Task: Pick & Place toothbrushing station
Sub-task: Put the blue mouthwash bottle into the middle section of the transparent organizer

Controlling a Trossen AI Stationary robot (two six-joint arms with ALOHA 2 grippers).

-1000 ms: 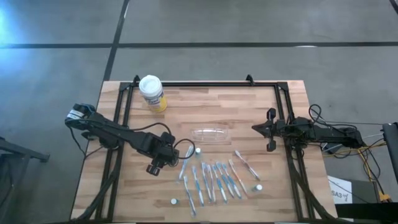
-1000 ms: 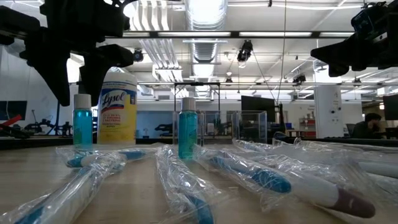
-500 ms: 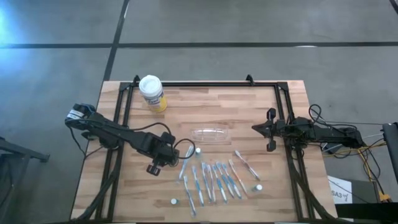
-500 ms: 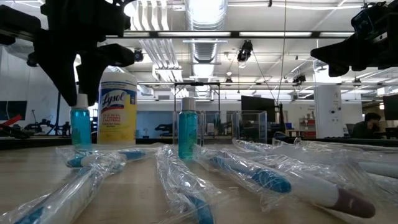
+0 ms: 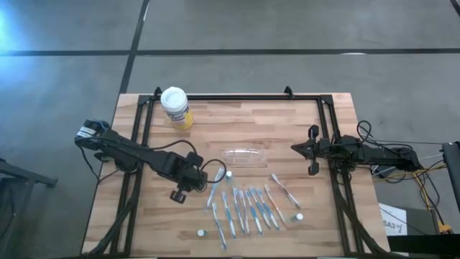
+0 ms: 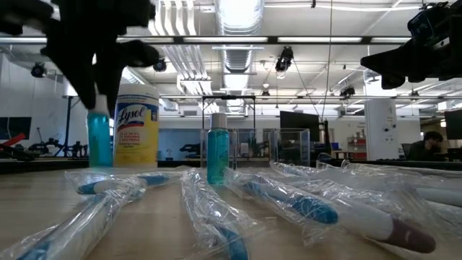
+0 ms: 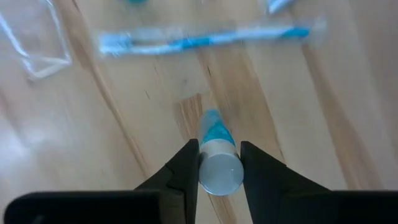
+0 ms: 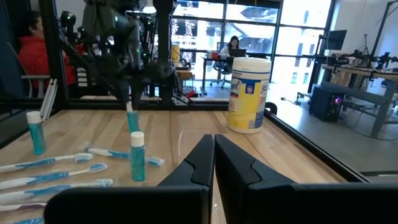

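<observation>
A wooden table (image 5: 287,129) in an open workshop, toothbrushes spread along its near edge.

Nearest the front edge lie the wrapped toothbrushes (image 5: 244,208), blue, white and pink, fanned side by side, with a small white-capped bottle (image 5: 202,233) at their left end and another (image 5: 297,216) at their right. Just behind their left end, the left gripper (image 7: 217,163) pinches the white cap of a small blue bottle (image 7: 216,149), which in the low view hangs clear of the tabletop. A further blue bottle (image 6: 217,148) stands upright near the table's middle. Behind that, the clear plastic holder (image 5: 243,156) lies at the centre of the table, apart from the brushes. The right gripper (image 8: 213,152) hovers near the right edge, fingers pressed together with nothing between them. At the far left corner stands a yellow canister (image 5: 176,108) with a white lid.
</observation>
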